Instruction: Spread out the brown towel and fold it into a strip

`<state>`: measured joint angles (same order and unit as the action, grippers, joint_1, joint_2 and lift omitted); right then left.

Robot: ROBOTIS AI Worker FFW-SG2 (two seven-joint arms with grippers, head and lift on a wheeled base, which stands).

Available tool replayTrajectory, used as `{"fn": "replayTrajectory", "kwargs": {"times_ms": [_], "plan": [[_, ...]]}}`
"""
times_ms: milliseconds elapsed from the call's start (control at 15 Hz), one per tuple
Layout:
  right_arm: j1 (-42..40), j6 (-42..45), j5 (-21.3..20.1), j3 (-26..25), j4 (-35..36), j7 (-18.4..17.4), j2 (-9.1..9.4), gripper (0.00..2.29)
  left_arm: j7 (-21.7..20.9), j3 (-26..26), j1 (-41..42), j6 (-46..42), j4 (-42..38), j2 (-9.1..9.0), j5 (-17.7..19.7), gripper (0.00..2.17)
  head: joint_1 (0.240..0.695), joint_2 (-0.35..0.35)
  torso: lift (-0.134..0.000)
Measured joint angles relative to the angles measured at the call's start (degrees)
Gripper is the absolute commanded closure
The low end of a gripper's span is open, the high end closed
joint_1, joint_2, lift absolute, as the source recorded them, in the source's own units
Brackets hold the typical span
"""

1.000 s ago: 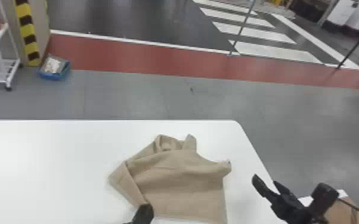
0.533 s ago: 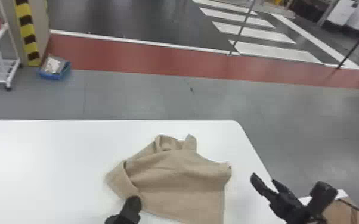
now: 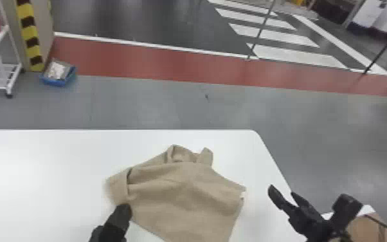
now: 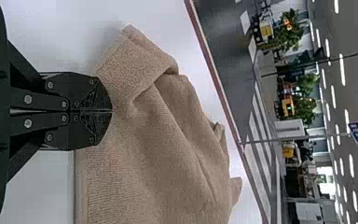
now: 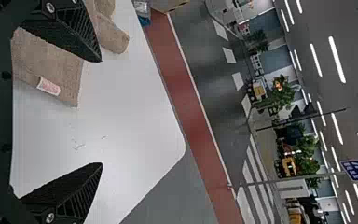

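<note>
Towel cloth (image 3: 186, 196) lay crumpled on the white table (image 3: 41, 193), near its right end. One folded corner pointed left; a bunched far side rose into two small peaks pointing away from the robot, and another corner pointed right. The nearer left edge slanted toward the robot and rightward. The sheet ran past the head view's bottom edge, so I could not tell its full long axis. The left gripper (image 3: 127, 207) had its fingers closed together, pinching the cloth near that left corner. The right gripper (image 3: 282, 190) held nothing, its fingers spread well apart, to the right of the cloth. A pale label (image 5: 49, 87) sat by one edge.
</note>
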<state>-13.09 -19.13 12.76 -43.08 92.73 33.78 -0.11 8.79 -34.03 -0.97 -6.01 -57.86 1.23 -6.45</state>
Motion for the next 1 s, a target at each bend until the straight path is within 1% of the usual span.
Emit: {"fn": "replayTrajectory", "kwargs": {"times_ms": [333,467,1000], "plan": [[-0.85,-0.54,0.24,-0.27,1.28,0.16,0.07,0.09,-0.47,5.22,-0.29,-0.02,0.01,1.29,-0.54,2.06,0.695,-0.35,0.0],[-1.02,-0.71,0.25,-0.24,1.48,0.14,0.1,0.09,-0.87,7.48,-0.5,-0.15,0.14,2.09,-0.58,2.06,0.695,-0.35,0.0],[-1.45,-2.42,-0.09,0.87,4.13,0.14,0.11,0.09,-0.53,12.84,-1.99,-0.69,2.18,4.75,-0.03,2.06,0.695,-0.35,0.0]]}}
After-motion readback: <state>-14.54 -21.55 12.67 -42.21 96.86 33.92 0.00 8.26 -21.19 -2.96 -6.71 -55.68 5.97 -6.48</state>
